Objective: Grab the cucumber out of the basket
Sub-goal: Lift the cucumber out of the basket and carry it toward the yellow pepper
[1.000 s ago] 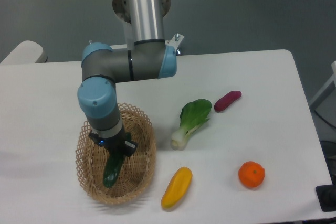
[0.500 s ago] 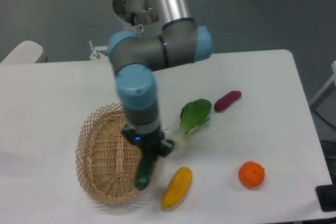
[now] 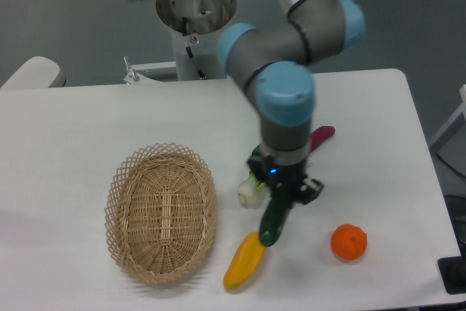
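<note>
The dark green cucumber [image 3: 274,219] hangs from my gripper [image 3: 288,194], which is shut on its upper end. It is held above the table, well to the right of the basket, its lower tip just over the top end of the yellow pepper [image 3: 245,261]. The tan wicker basket [image 3: 161,212] sits at the front left of the table and holds nothing. My arm partly hides the bok choy behind the gripper.
The bok choy [image 3: 252,190] lies just left of the gripper, mostly hidden by the arm. A dark red vegetable [image 3: 322,137] lies behind the arm. An orange [image 3: 348,242] sits at the front right. The table's front edge is close below the pepper.
My gripper has carried the cucumber out of the basket and to the right, from the basket's right rim to above the table past the bok choy. The basket is now empty.
</note>
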Robot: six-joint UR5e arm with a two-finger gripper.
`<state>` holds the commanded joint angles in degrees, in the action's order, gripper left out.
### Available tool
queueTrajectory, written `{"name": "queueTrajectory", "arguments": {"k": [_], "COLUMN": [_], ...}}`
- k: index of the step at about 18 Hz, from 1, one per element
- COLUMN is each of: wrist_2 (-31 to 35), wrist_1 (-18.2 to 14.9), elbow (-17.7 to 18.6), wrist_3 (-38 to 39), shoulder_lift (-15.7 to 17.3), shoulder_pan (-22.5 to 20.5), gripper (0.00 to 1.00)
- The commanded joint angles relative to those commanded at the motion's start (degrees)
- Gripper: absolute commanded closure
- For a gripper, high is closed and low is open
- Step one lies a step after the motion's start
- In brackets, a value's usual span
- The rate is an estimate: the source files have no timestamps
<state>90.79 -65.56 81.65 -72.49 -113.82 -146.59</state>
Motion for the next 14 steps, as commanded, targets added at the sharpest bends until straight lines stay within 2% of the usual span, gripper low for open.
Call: {"name": "queueTrajectory", "arguments": {"k": [7, 14], "wrist_2": [0.00, -0.26], "wrist_1": [0.00, 0.00], "elbow": [-0.09, -0.17], "wrist_3": [-9.59, -10.57], "shoulder_lift": [-0.79, -0.79], "shoulder_pan": [-4.93, -5.55], "gripper": [0.74, 0.74]}}
